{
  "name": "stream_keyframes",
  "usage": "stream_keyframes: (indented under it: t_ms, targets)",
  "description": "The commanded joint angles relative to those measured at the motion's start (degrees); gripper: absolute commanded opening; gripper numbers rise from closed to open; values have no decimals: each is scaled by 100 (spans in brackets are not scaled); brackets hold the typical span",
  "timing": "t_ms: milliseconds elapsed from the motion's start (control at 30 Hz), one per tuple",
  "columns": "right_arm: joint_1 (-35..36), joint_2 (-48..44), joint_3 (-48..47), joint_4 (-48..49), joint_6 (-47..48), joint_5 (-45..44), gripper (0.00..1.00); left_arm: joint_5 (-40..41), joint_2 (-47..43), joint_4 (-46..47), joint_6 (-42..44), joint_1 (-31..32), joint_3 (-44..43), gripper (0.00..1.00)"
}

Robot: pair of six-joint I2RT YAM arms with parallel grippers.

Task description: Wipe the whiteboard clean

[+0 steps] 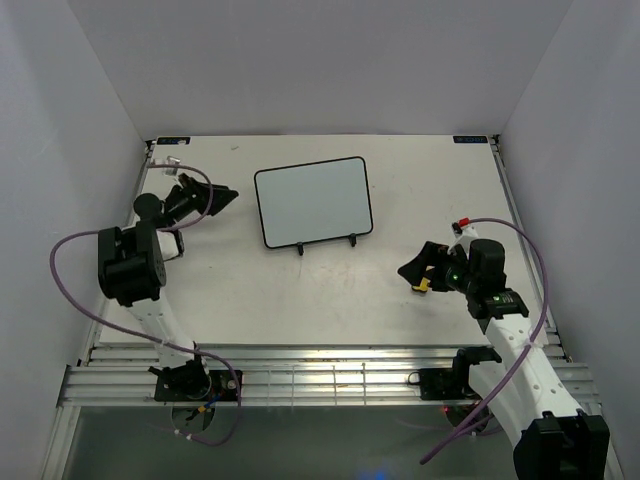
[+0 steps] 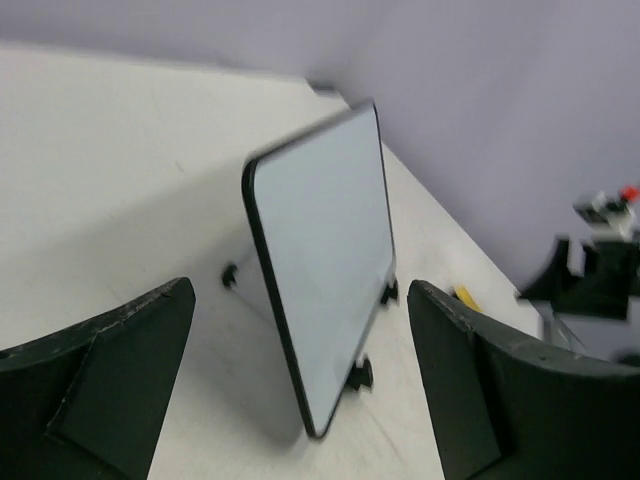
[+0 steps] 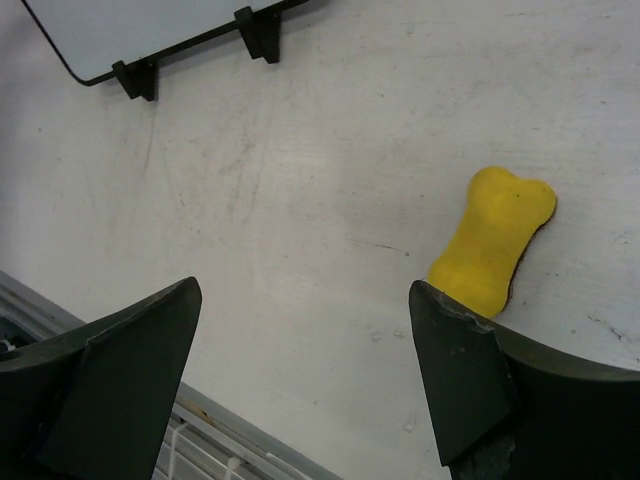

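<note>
The right gripper's (image 3: 302,320) two dark fingers are standing wide apart, gripping nothing and touching nothing, with bare table (image 3: 300,200) showing between them. The yellow sponge (image 3: 492,238) is lying flat on the table just beside the right-hand finger, outside the gap rather than between the fingers. Ahead of this gripper and off to its left, the whiteboard (image 1: 312,200) is leaning back on its small black feet (image 3: 258,32).

The left gripper (image 2: 300,300) is likewise gaping fully and carrying nothing. It is pointing at the board's edge from the side, near it but apart from it.

The board's face is looking blank in all three views, though faint marks may be escaping these blurry, angled pictures. Judging by that, the wiping is either finished or nearly so, and the sponge is resting free of both arms.

If any wiping is remaining, the next move is calling for the right gripper to shift sideways until its fingers are straddling the sponge across its narrow waist, then lower and close. The left gripper is looking well placed to steady the leaning board.
</note>
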State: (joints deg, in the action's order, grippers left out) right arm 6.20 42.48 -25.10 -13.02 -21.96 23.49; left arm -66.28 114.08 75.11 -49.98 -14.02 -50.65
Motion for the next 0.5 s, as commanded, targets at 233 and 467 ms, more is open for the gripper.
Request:
stream_keyframes:
  t_ms: [233,467]
  targets:
    - [-4,-2,-179,107,-186,-696,90,5454,-5314,-6056,1376,-30,1497,98]
    - [4,-468,-1337,-1570,534,-1721,90,5232,-7969,-9125,2183,-22,1191,98]
